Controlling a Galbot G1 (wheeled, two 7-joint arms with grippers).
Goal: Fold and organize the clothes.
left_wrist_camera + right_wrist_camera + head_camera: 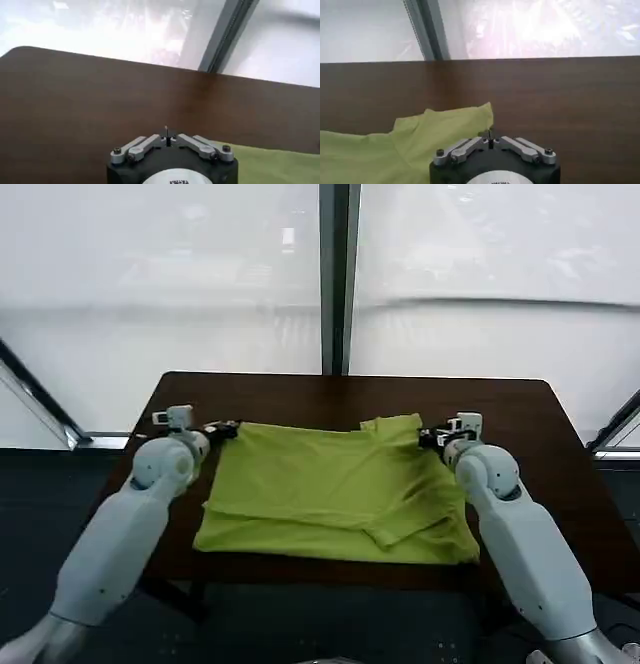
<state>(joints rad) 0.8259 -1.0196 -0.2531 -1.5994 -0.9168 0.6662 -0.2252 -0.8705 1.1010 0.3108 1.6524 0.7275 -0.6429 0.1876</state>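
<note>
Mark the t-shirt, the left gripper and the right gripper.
t-shirt [330, 484], head view, middle of the folded green fabric.
left gripper [228, 427], head view, tip at the shirt's far left corner.
right gripper [428, 436], head view, tip at the shirt's far right corner.

Ahead of both the left gripper [222, 429] and the right gripper [430, 438], bare dark table [300, 394] runs clear to its far edge. Between them lies the lime-green t-shirt [330, 484] (flat, low, folded over), nothing standing upright. Outward of each gripper, open tabletop remains.
</note>
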